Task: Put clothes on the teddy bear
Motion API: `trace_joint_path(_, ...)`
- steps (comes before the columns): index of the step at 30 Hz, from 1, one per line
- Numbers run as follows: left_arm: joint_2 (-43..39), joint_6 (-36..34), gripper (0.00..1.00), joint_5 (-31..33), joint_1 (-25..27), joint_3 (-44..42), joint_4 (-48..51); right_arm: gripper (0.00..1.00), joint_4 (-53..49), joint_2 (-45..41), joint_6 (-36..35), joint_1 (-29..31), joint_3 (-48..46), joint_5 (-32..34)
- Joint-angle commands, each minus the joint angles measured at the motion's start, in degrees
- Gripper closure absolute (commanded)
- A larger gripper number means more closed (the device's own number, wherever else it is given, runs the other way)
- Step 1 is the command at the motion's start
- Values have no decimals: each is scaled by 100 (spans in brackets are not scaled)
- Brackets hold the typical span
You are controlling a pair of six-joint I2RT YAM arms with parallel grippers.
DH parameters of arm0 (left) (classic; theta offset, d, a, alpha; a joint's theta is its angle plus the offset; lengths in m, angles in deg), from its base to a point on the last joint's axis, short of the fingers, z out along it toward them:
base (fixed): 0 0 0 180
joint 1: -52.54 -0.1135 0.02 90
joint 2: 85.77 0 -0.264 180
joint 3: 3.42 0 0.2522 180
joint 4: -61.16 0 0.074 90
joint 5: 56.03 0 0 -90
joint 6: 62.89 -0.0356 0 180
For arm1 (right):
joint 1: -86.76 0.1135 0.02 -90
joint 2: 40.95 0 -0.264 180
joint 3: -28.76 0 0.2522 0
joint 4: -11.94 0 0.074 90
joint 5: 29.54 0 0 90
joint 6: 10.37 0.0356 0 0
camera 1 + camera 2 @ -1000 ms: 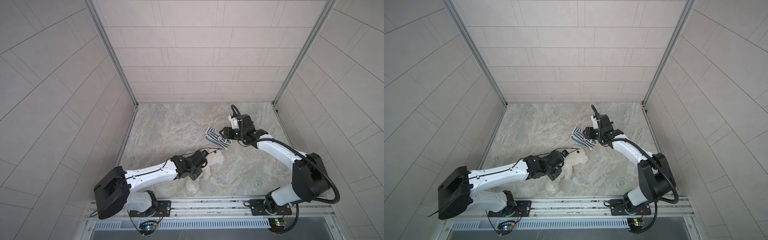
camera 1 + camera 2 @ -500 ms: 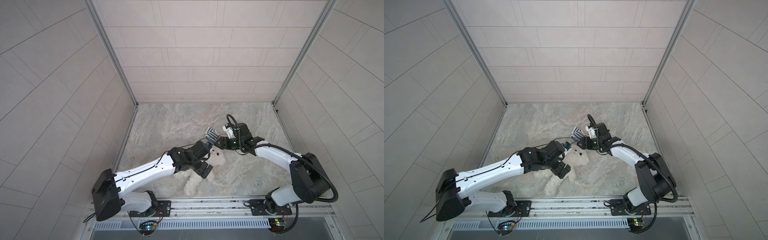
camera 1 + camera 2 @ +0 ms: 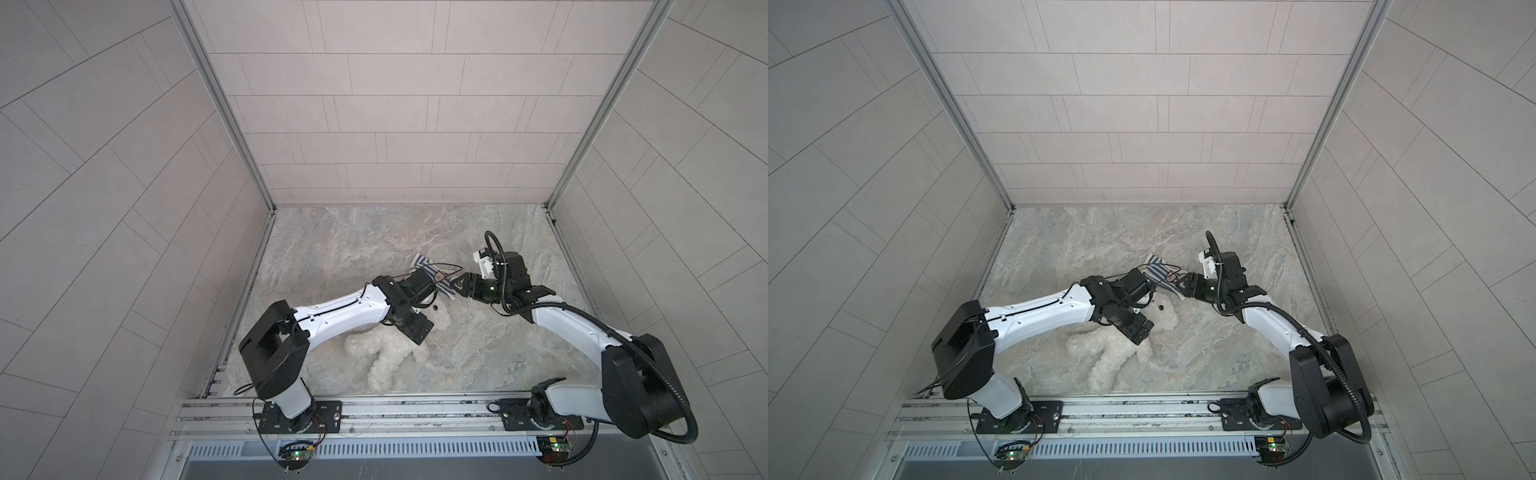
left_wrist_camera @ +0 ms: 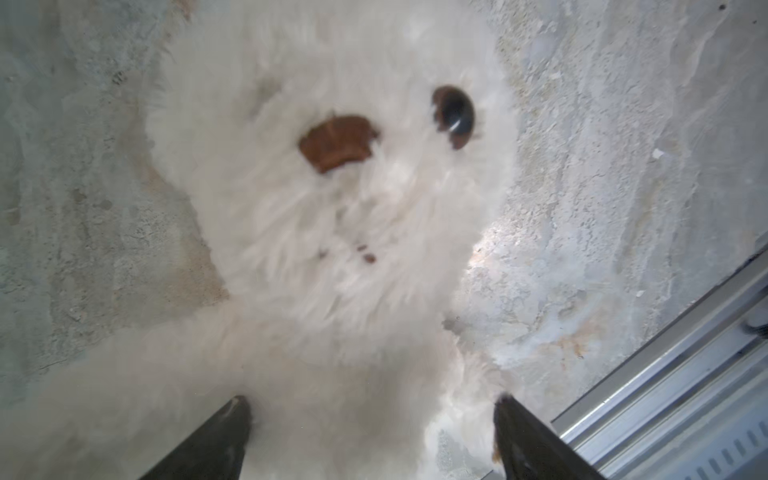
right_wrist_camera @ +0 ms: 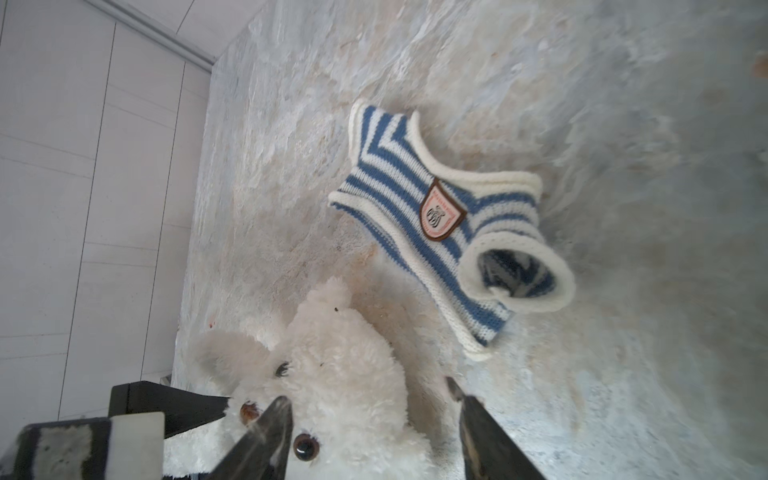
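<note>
The left gripper (image 4: 372, 415) has its dark, tapered fingers (image 4: 232, 432) spread wide and clamped on nothing. The fluffy white teddy bear (image 4: 332, 232) lies face-up on the mottled, stone-look tabletop (image 4: 582, 166), its shaggy chest between those fingers. Further right, the right gripper (image 5: 372, 415) hangs partly open and empty just above the bear's round head, with the ribbed blue-and-white striped knit shirt (image 5: 399, 195) and its shield-shaped badge (image 5: 440, 212) lying limp beyond its fingertips.

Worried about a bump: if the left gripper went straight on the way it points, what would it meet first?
Probably the teddy bear, at its chest, right ahead of the open left gripper; depth is unclear.
</note>
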Motion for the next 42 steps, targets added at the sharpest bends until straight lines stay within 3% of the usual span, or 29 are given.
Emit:
trace_joint_path(1, 192, -155, 6, 285, -14, -179, -219, 35, 55, -214, -36, -163, -57, 18)
trace_joint_path(8, 456, -172, 12, 659, 6, -365, -474, 35, 50, -213, -40, -332, -162, 85)
trace_joint_path(13, 152, -45, 18, 876, 26, -596, -591, 35, 53, -160, -57, -333, -123, 97)
trace_joint_path(15, -99, 64, 17, 1003, 32, -713, -604, 35, 27, -166, -64, -334, -84, 102)
trace_joint_path(18, -514, 284, 1, 1056, 40, -864, -580, 35, -66, -181, -93, -334, -31, 141)
trace_joint_path(19, -625, 355, 0, 1075, 38, -894, -540, 35, -78, -182, -95, -333, -22, 155)
trace_joint_path(34, -113, 874, 1, 902, 15, -1085, -838, 35, -205, -270, -225, -334, 48, 259)
trace_joint_path(37, -104, 840, 13, 885, 17, -1216, -1020, 35, -205, -264, -341, -334, 79, 325)
trace_joint_path(42, -459, 864, 52, 792, -22, -1594, -1553, 34, -717, -36, -800, -181, 513, 506)
